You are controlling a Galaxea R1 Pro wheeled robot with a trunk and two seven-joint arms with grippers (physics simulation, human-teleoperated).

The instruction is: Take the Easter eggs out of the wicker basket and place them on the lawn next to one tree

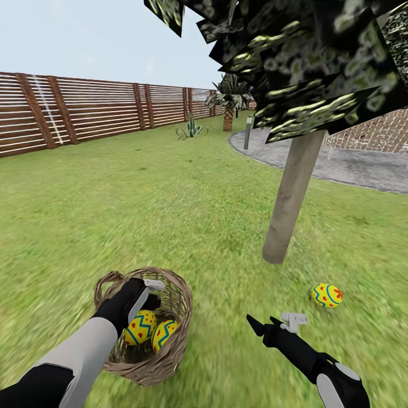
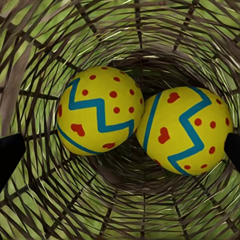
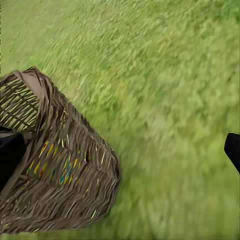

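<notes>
Flanking wicker basket (image 1: 170, 362): seemingly open lawn (image 1: 170, 215).

The lawn (image 1: 170, 215) fills the frame; on it rest the wicker basket (image 1: 170, 362) lower left, an Easter egg (image 1: 327, 295) lower right, and the tree (image 1: 292, 198) trunk right of centre.

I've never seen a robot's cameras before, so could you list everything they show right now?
Easter eggs: three, yellow with blue zigzags and red marks; two in the basket, one on the grass near the tree trunk.
Wicker basket: one, brown, on the lawn, lower left.
Tree: one, pale trunk, dark speckled leaves, right of centre.
Lawn: green, all around.
Fence: brown slats, left and far side.
Palm: one, by the far fence.
Patio: grey paving, right.
Left hand: black, open, reaching into the basket.
Right hand: black, open, above the grass.
</notes>
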